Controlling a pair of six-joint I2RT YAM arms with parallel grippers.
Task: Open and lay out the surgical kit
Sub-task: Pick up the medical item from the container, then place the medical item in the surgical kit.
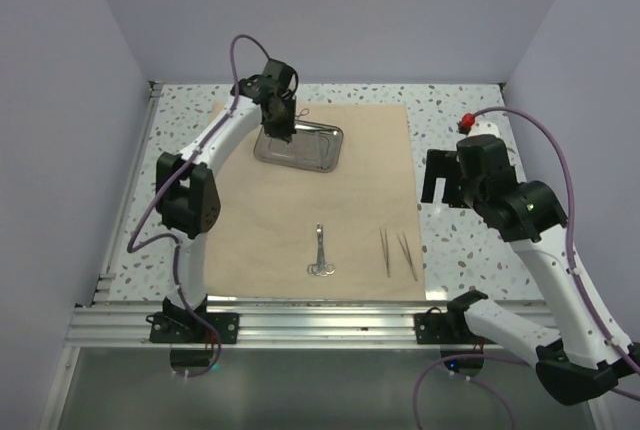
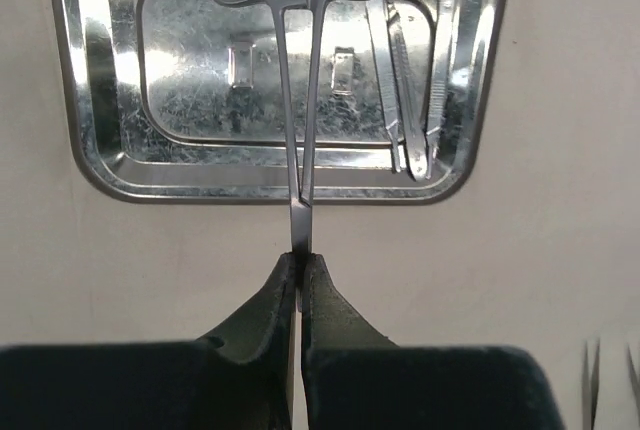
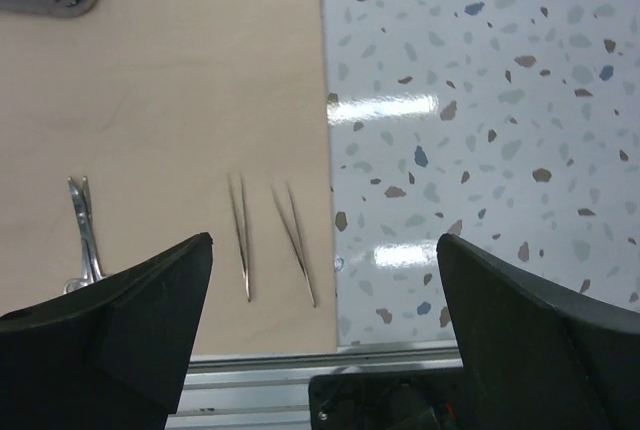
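Steel tray [image 1: 322, 156] at 12 o'clock on the flat tan wrap sheet [image 1: 270, 230]; my left gripper [image 2: 301, 275] is clamped tight on the tip of a ring-handled instrument [image 2: 300, 100] over its rim. Scissors [image 1: 320, 250] and tweezers [image 1: 398, 253] lie toward 6 o'clock. My right gripper [image 3: 325, 240] gapes empty at 3 o'clock.

1. Setting: a robotics laboratory test cell.
2. Plain pale walls [image 1: 60, 100] enclose a speckled surface [image 1: 470, 245] on three sides.
3. An aluminium rail [image 1: 320, 323] at the near edge carries the cabled left arm [image 1: 215, 145] and right arm [image 1: 555, 270].
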